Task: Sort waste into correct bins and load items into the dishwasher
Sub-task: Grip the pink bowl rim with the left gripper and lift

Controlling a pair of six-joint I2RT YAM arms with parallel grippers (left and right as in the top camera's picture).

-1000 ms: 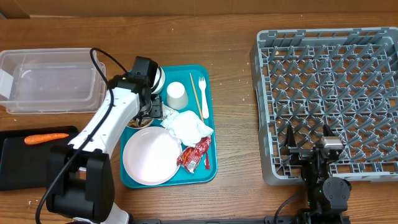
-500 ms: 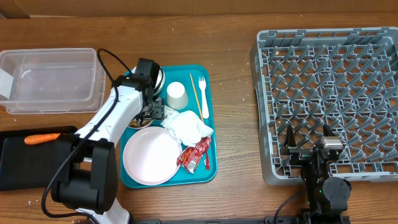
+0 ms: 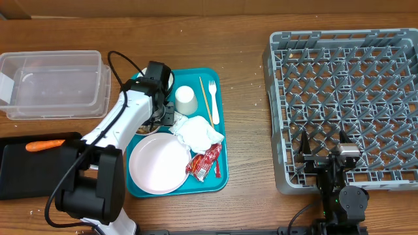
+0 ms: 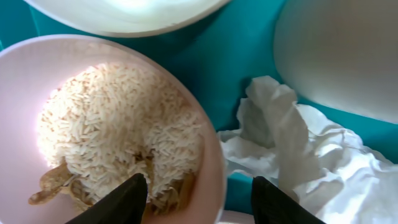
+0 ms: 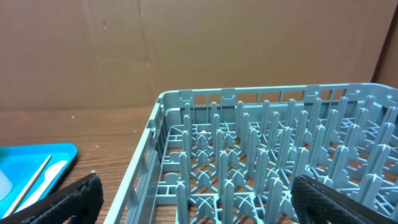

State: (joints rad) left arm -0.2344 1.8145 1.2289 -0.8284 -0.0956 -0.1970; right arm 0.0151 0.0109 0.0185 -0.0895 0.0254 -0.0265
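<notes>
A pale pink bowl (image 4: 25, 118) of rice and nut scraps (image 4: 118, 124) sits on the teal tray (image 3: 219, 83). My left gripper (image 4: 199, 200) is open and straddles the bowl's right rim: one finger stands in the rice, the other outside above the tray. Crumpled napkins (image 4: 298, 149) lie just right of it, with the white cup (image 4: 342, 50) behind them and a white bowl (image 4: 124, 9) at the top. Overhead, the pink plate (image 3: 160, 163), red wrapper (image 3: 204, 162) and fork (image 3: 213, 98) are also on the tray. My right gripper (image 5: 196, 193) stands open at the dishwasher rack's (image 3: 353, 85) front edge.
The clear tub (image 3: 55, 85) stands at the far left. In front of it the black tray (image 3: 13, 173) holds the carrot (image 3: 44, 145). A thin wooden stick (image 3: 206, 99) lies beside the fork. Bare wood separates the teal tray from the rack.
My left wrist has shifted slightly right over the teal tray and its jaws have narrowed about the bowl's rim. The right arm has not moved.
</notes>
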